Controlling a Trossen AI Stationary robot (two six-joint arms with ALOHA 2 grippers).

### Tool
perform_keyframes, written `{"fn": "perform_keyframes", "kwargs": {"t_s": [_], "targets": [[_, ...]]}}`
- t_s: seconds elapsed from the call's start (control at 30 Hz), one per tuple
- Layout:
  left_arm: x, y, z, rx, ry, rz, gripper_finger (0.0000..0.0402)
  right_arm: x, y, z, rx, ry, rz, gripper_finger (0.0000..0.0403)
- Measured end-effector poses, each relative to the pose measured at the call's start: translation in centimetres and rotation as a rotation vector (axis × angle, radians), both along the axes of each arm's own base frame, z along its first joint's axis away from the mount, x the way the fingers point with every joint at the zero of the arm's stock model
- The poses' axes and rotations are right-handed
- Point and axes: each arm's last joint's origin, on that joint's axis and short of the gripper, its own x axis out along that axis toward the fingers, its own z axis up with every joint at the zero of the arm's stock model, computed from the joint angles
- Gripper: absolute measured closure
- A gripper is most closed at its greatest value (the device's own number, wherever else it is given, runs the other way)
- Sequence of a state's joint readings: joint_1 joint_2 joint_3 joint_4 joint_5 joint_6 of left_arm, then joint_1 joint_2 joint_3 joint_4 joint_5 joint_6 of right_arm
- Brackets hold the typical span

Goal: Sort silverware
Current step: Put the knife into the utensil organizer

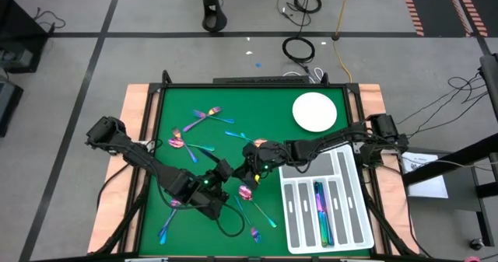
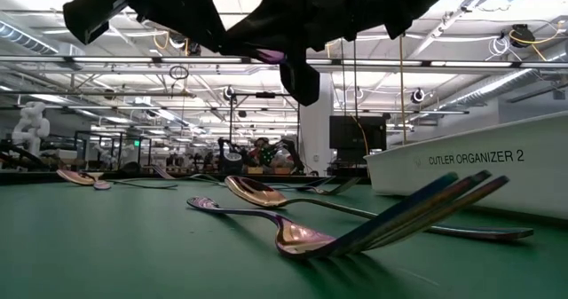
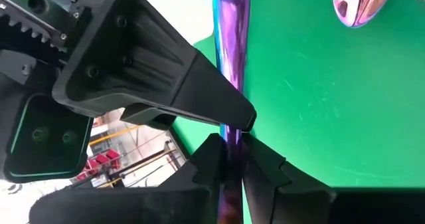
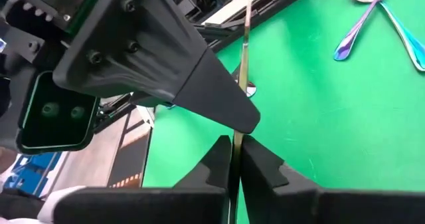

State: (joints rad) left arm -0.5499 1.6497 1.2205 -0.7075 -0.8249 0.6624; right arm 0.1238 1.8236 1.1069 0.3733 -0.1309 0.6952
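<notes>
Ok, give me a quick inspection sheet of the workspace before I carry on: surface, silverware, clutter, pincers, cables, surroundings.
Surface: green mat inside a black frame on a wooden table.
Job's things: loose silverware scattered over the mat's left and middle; a few pieces already lie in the white organizer tray at the right.
Clutter: round white plate at the mat's far right corner, bare.
Grippers: left pincer shut on a purple utensil handle; right pincer shut on a thin piece seen edge-on. Both meet over mid-mat.
Cables: coiled black cable and yellow lead on the floor beyond the table.
Surroundings: grey floor, paper sheet at the right; a person far off behind the table.
</notes>
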Motion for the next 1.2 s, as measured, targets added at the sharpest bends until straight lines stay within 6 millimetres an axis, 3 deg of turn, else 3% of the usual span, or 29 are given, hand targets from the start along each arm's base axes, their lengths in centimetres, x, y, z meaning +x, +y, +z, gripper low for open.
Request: {"fn": "perform_keyframes", "kwargs": {"t_s": [0.33, 0.57, 0.73, 0.97, 1.1, 1.2], "targets": [[0.0, 0.1, 0.1, -0.069, -0.092, 0.115, 0.0266, 0.0, 0.0, 0.0, -0.024, -0.003, -0.006, 0.0401], [-0.9, -0.2, -0.2, -0.122, -0.125, 0.203, 0.0254, 0.0, -0.3, -0.1, -0.034, 0.013, -0.03, 0.0402], [-2.7, 0.0, 0.6, -0.173, -0.146, 0.288, 0.0253, -0.6, -1.1, 0.3, -0.064, 0.075, -0.121, 0.0402], [-6.1, -0.5, 3.1, -0.363, -0.27, 0.394, 0.0253, -3.6, -2.2, 3.1, -0.153, 0.187, -0.324, 0.0403], [-7.9, -1.2, 3.8, -0.491, -0.34, 0.446, 0.0253, -6.3, -1.0, 5.0, -0.156, 0.265, -0.394, 0.0403], [-9.5, -1.9, 3.0, -0.567, -0.398, 0.476, 0.0253, -8.8, 1.0, 6.2, -0.15, 0.317, -0.439, 0.0403]]}}
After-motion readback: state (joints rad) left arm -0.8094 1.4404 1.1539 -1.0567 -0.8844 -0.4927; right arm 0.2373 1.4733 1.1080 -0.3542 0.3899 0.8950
